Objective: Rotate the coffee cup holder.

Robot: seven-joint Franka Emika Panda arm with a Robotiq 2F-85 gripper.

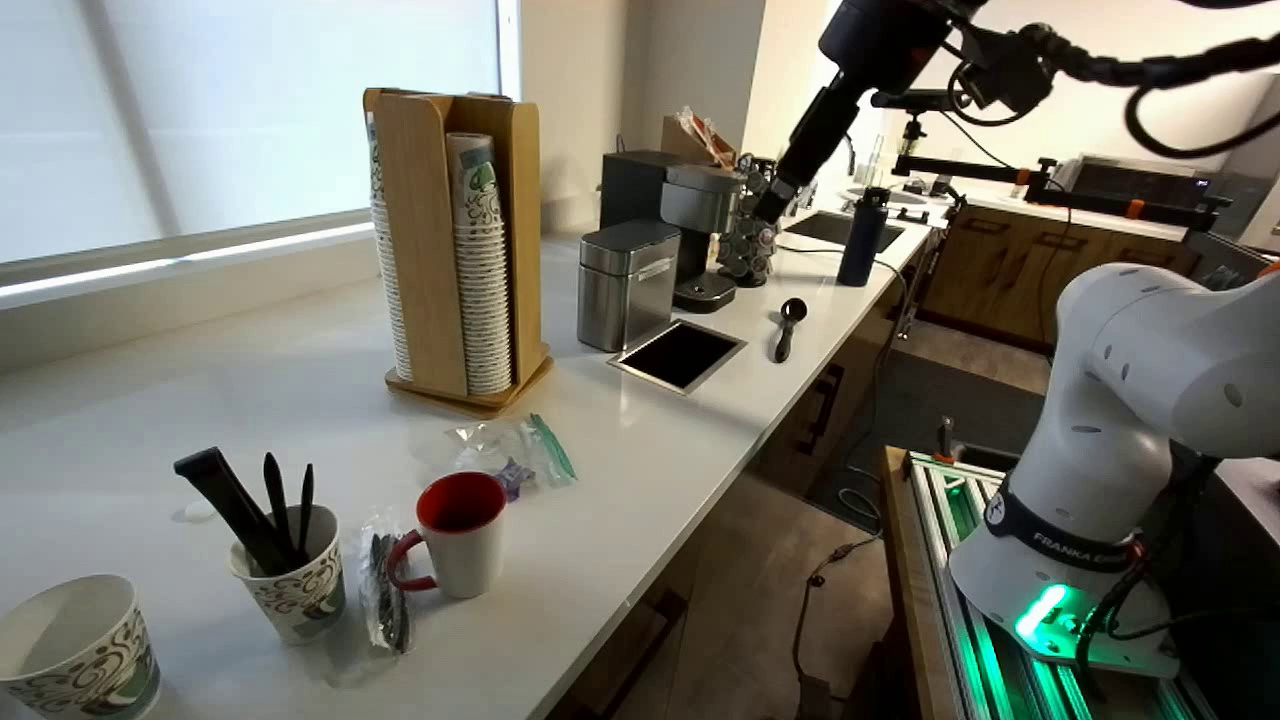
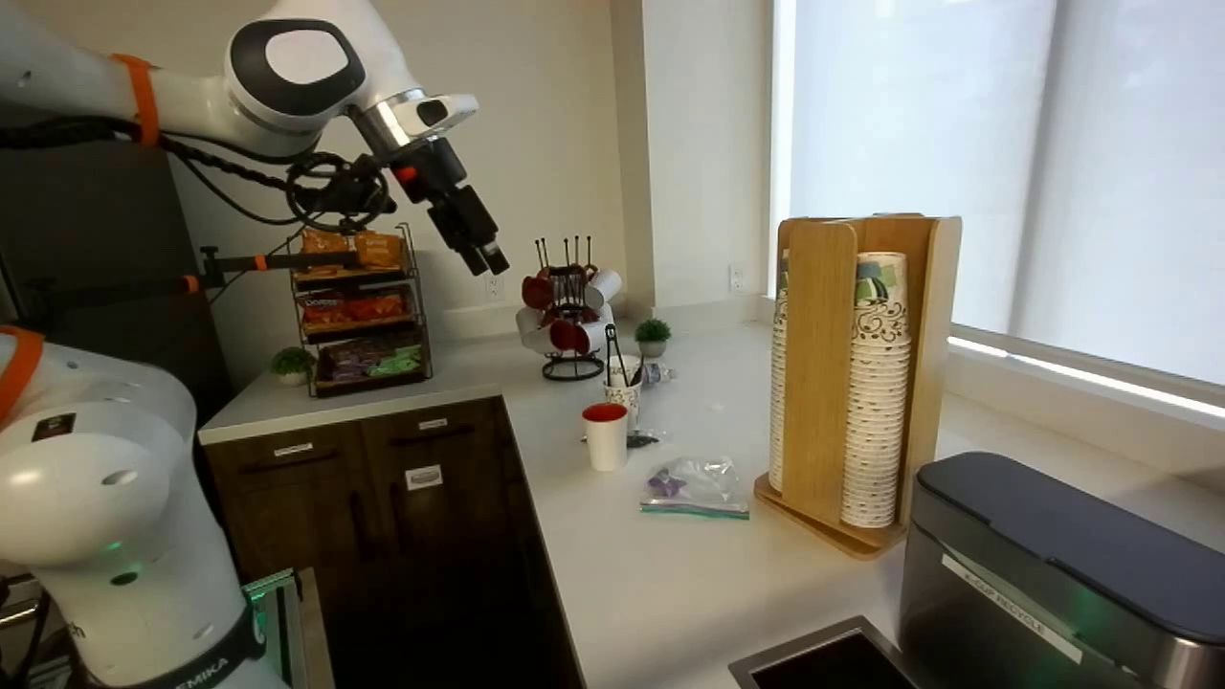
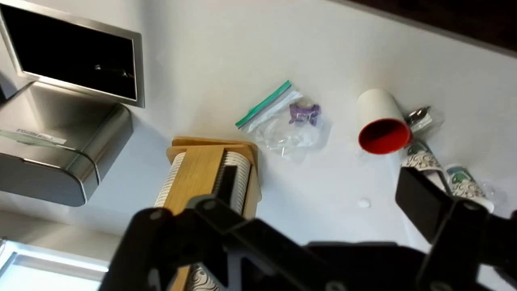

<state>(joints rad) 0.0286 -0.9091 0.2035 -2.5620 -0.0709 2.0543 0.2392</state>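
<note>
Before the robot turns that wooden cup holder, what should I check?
1. Gripper open: ok, jaws wide apart in the wrist view.
2. Coffee cup holder upright: ok, in both exterior views.
3. Paper cups stacked inside it: ok.
4. Gripper at the holder: not ok, it hangs in the air, apart from it.
5. Room to turn: cannot tell; a plastic bag and metal canister are nearby.
6. Holder turns freely: cannot tell.

Wrist view looks down past the pincer (image 3: 323, 194); exterior views, farther off, face it from apparently opposite sides; all share the counter (image 1: 622, 450).
</note>
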